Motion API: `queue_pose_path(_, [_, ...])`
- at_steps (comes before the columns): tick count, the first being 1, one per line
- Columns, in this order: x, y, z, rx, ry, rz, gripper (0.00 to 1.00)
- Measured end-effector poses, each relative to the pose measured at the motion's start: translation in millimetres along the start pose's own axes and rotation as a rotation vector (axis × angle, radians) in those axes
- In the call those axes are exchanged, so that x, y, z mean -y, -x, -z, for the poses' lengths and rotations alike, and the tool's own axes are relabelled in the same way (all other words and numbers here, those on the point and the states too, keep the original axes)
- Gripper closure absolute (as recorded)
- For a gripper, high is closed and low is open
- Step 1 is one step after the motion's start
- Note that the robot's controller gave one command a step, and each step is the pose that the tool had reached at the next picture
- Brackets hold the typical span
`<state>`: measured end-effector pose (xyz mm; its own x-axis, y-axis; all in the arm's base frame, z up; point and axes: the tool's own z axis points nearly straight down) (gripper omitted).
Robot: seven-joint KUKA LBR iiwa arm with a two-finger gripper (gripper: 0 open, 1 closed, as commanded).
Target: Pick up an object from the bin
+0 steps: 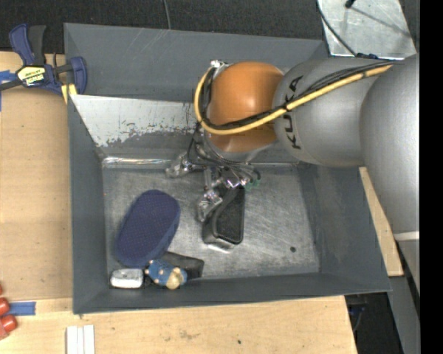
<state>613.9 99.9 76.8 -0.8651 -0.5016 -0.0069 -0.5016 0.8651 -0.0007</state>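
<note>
Near wall, left: small white block (125, 278), then a blue-and-tan toy figure (166, 274) with a black strip (186, 263) just beside it. Behind them, a blue oval pad (146, 226) lies flat. Mid-bin, a black wedge-shaped object (231, 218) with a silvery near edge lies on the bin (284, 231) floor. The claw (220, 190) is at its far left end; contact unclear, and I can't tell if it's spread or pressed together. The wedge looks rigid, smooth, light and probably slippery. Best pinched across its narrow width, mid-length.
</note>
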Motion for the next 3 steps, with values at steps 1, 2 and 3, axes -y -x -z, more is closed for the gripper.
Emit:
queue_pose_path(1, [-47.8,-48.9,79.5,-0.001,0.000,-0.113,0.00])
queue_pose_path(2, [-96.9,23.5,-5.0,-0.002,-0.002,-0.016,0.00])
queue_pose_path(3, [-94.9,22.8,-1.9,-0.002,-0.001,-0.022,1.00])
